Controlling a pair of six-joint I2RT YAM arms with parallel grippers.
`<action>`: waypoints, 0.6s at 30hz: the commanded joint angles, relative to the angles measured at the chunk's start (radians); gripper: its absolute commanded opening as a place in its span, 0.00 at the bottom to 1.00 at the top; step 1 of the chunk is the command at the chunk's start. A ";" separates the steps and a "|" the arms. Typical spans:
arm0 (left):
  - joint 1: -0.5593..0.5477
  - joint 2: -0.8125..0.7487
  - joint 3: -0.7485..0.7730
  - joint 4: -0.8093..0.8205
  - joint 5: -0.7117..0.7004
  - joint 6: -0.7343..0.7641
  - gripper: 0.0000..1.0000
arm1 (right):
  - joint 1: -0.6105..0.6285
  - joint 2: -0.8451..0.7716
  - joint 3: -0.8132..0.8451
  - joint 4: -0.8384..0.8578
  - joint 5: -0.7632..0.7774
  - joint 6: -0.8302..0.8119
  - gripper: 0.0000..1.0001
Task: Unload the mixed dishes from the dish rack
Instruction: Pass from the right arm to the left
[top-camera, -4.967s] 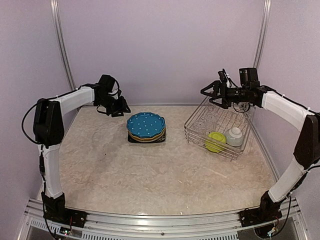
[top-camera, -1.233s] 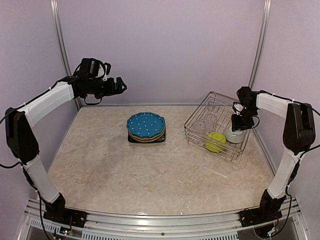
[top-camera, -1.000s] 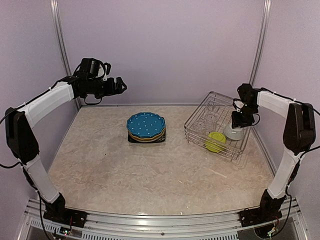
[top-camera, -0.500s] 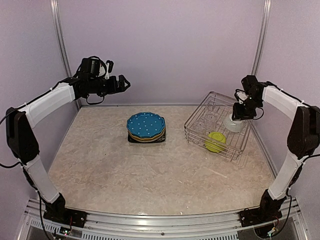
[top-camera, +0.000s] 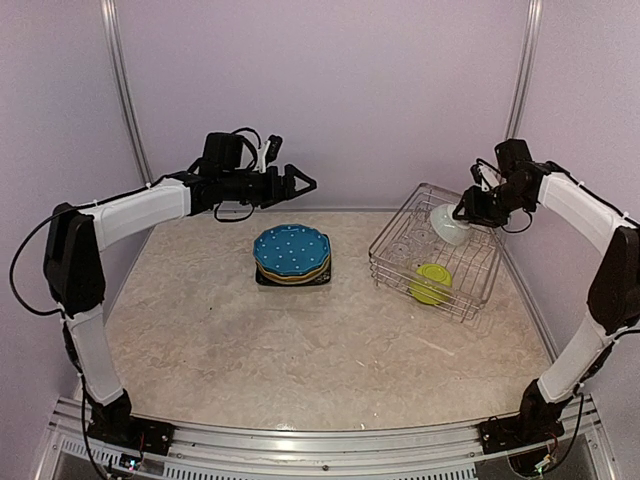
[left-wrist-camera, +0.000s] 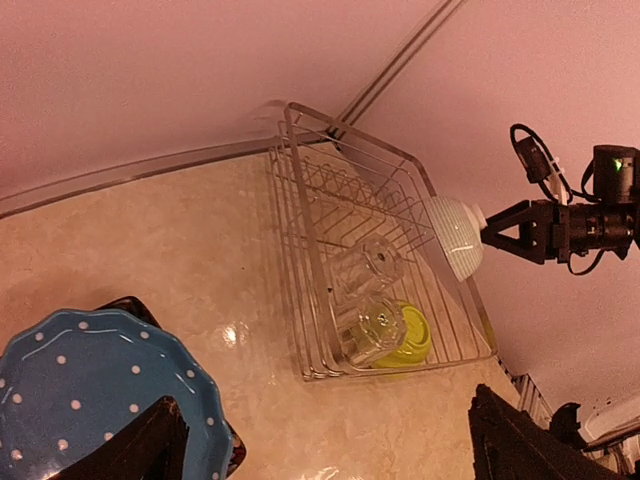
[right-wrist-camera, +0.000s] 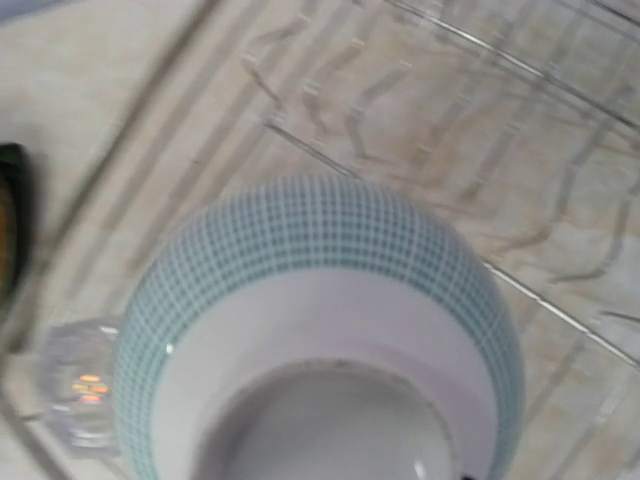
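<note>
My right gripper (top-camera: 472, 207) is shut on the pale grey-green bowl (top-camera: 449, 223), holding it tilted on its side above the far part of the dish rack (top-camera: 372, 262). That bowl (right-wrist-camera: 320, 330) fills the right wrist view and hides the fingers. A lime-green bowl (top-camera: 432, 282) and two clear glasses (left-wrist-camera: 372, 322) lie in the rack (left-wrist-camera: 300, 300). The blue white-dotted plate (top-camera: 290, 250) tops a stack on the table. My left gripper (top-camera: 300, 183) hangs open and empty above and behind that stack, facing the rack.
A black square plate (left-wrist-camera: 125, 305) shows under the blue plate (left-wrist-camera: 90, 390). The rack stands at the far right near the side wall. The back wall runs close behind both grippers.
The right gripper has lifted the pale bowl out of the rack, up and to the left, tipping it on its side. The left arm has swung right, out over the plate stack.
</note>
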 joint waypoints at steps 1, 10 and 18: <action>-0.070 0.086 0.054 0.093 0.168 -0.089 0.94 | -0.010 -0.074 -0.033 0.127 -0.133 0.073 0.25; -0.146 0.188 0.074 0.271 0.263 -0.227 0.90 | 0.016 -0.125 -0.129 0.300 -0.285 0.221 0.24; -0.175 0.242 0.090 0.402 0.340 -0.360 0.88 | 0.090 -0.136 -0.159 0.402 -0.319 0.288 0.23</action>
